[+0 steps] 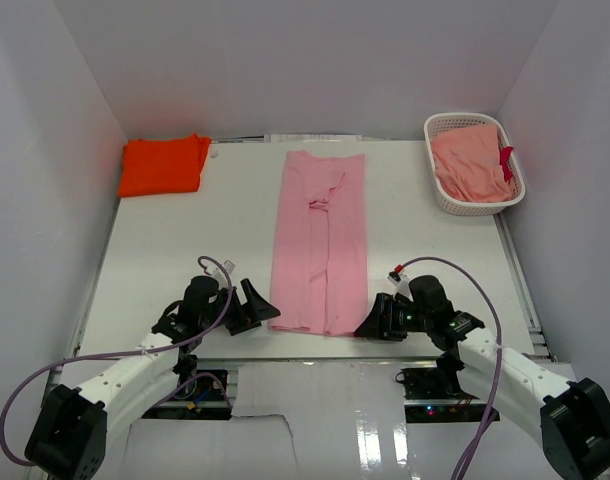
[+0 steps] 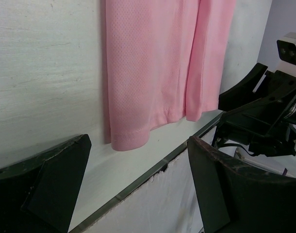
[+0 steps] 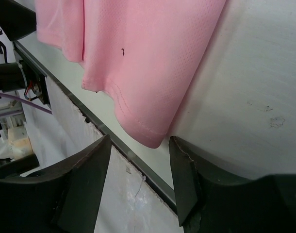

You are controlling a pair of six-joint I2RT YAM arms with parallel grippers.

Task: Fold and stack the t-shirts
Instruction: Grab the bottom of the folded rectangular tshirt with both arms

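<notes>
A light pink t-shirt (image 1: pixel 320 240) lies flat mid-table, folded lengthwise into a long narrow strip. A bright orange t-shirt (image 1: pixel 165 165) sits folded at the back left. My left gripper (image 1: pixel 262 306) is open by the strip's near left corner. In the left wrist view that hem corner (image 2: pixel 128 138) lies just beyond the gap of the left gripper (image 2: pixel 138 160). My right gripper (image 1: pixel 369 324) stands by the near right corner. Its jaws are apart, and the pink hem corner (image 3: pixel 148 131) lies just ahead of the right gripper's (image 3: pixel 139 148) gap, not between the fingers.
A white lattice basket (image 1: pixel 455 122) at the back right holds a salmon-pink cloth (image 1: pixel 470 165). The table's near edge, a metal strip (image 2: pixel 153 170), runs just under both grippers. White walls close in the table on three sides.
</notes>
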